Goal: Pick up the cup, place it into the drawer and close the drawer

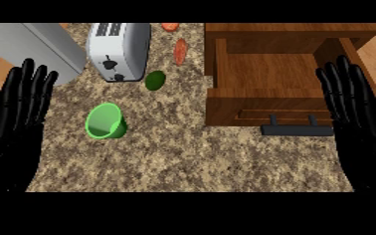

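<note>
**Cup waiting, drawer standing open**

We are keeping both hands straight-fingered and holding nothing: the left robot hand (26,104) at the frame's left edge, the right robot hand (345,97) at its right edge. The cup (105,121) is sitting on the bench (191,154), left of centre. We are judging the left one nearer; it should be closing round the cup's wall. The drawer (264,74), upper right, is showing nothing inside, nor is the cup.
</note>
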Controlling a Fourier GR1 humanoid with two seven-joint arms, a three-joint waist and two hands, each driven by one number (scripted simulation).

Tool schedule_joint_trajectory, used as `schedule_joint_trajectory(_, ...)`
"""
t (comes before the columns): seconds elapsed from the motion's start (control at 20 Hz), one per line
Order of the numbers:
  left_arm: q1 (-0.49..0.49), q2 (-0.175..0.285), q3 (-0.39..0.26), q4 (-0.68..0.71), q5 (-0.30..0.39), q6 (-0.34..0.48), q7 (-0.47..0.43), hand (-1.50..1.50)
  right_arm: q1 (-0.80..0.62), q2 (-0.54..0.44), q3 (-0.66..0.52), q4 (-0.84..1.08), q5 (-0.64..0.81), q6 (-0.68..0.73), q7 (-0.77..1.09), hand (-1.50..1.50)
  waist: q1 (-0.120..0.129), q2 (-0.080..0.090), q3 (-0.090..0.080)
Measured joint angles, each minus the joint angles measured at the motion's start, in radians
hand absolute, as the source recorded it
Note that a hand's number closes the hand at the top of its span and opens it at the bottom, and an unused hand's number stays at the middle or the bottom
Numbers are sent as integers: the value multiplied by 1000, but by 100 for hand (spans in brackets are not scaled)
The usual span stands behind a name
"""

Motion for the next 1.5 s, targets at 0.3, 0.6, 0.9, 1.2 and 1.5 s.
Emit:
schedule_joint_trajectory(0.3,-28,6,39,79,67,-60,-70,-150,18,18,-12,4,-24,-1,11,-150,-14,3,-19)
schedule_joint_trajectory(0.6,-41,-38,61,131,234,-91,-6,-150,41,40,-5,3,-104,21,67,-150,-17,4,-24)
schedule_joint_trajectory(0.9,-107,-46,86,222,270,-97,0,-150,26,57,9,-17,-101,6,122,-150,-17,3,-25)
schedule_joint_trajectory(1.2,-107,-52,89,224,276,-96,15,-150,8,39,-45,23,-145,44,98,-150,-16,3,-25)
schedule_joint_trajectory(1.5,-111,-61,84,246,256,-83,17,-150,-24,40,-54,17,-148,37,130,-150,-16,3,-25)
